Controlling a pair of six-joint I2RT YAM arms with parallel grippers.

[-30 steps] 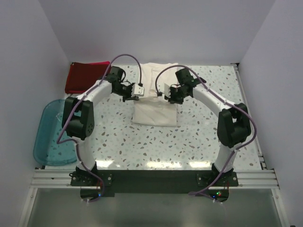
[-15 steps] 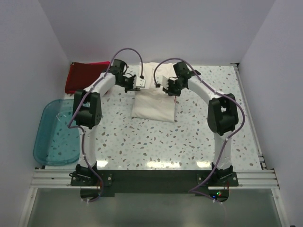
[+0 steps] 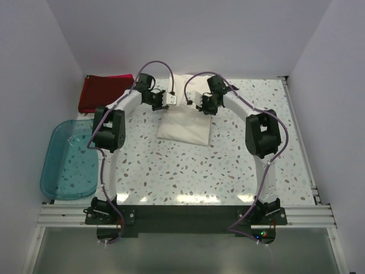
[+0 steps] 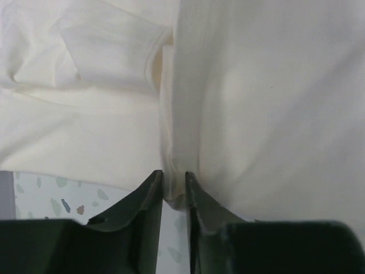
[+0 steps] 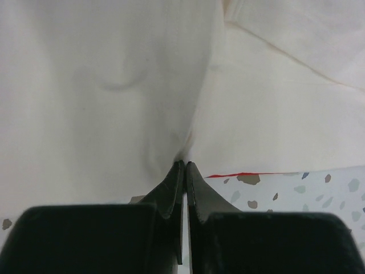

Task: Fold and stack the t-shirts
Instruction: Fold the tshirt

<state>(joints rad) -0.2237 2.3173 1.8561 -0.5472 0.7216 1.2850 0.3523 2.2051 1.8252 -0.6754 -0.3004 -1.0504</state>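
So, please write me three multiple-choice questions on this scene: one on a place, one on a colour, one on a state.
1. Where does the teal tub stand? A. at the table's left edge; B. in the far right corner; C. between the arm bases.
2. What colour is the folded t-shirt in the far left corner? A. blue; B. dark red; C. green.
3. How is the right gripper? A. wide open over bare table; B. shut on the cream-white t-shirt; C. holding the tub.
Key: 1 A, the top view shows it at the left. 2 B, its cloth is dark red. 3 B, its wrist view shows it pinching cream cloth.
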